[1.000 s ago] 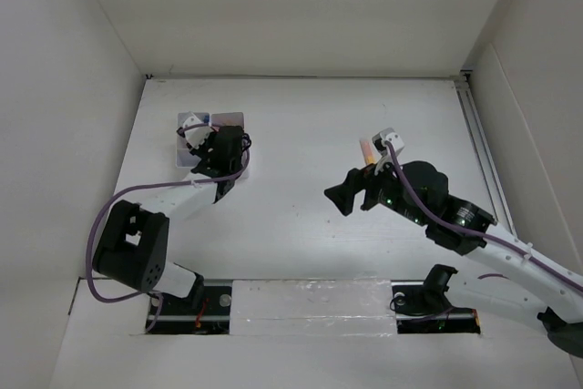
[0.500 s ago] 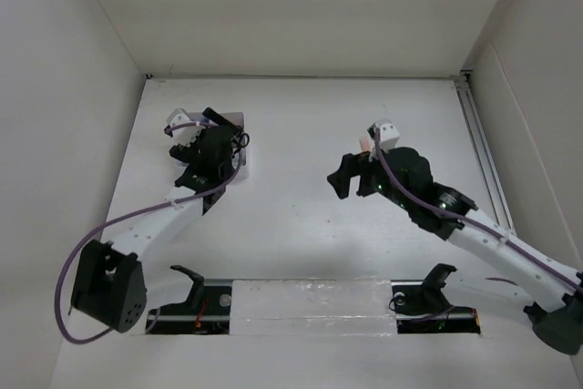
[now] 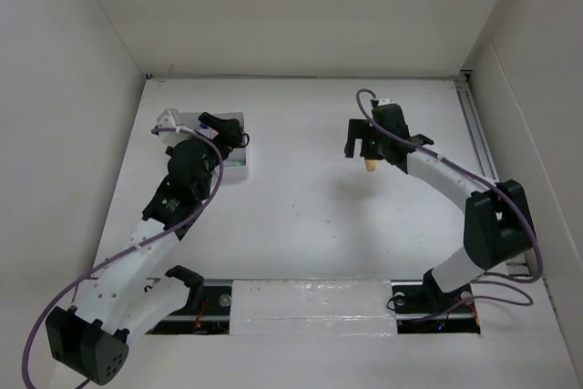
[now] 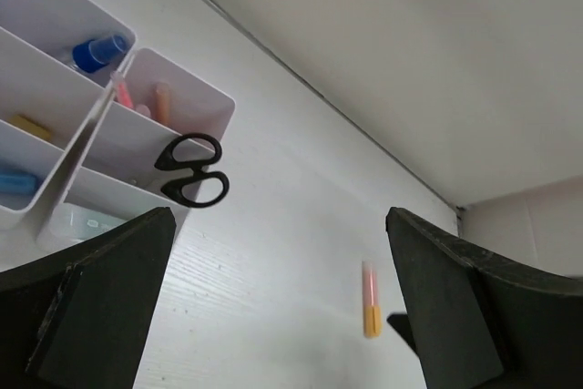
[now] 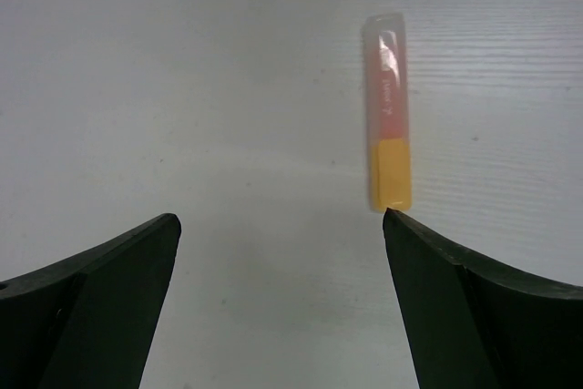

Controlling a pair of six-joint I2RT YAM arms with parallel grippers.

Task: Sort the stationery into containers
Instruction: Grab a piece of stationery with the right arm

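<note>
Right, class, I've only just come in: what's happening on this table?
Stationery is being sorted. The left tool hangs open above the organizer, holding nothing. The scissors sit in one compartment, handles poking over the rim. The right tool is open over an orange marker lying on the table, not yet gripping it.

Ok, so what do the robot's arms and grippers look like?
The left arm and right arm are white tubes with black joint housings, a purple cable looping along each. The left gripper and right gripper have matte-black fingers, with a small white box by each wrist.
</note>
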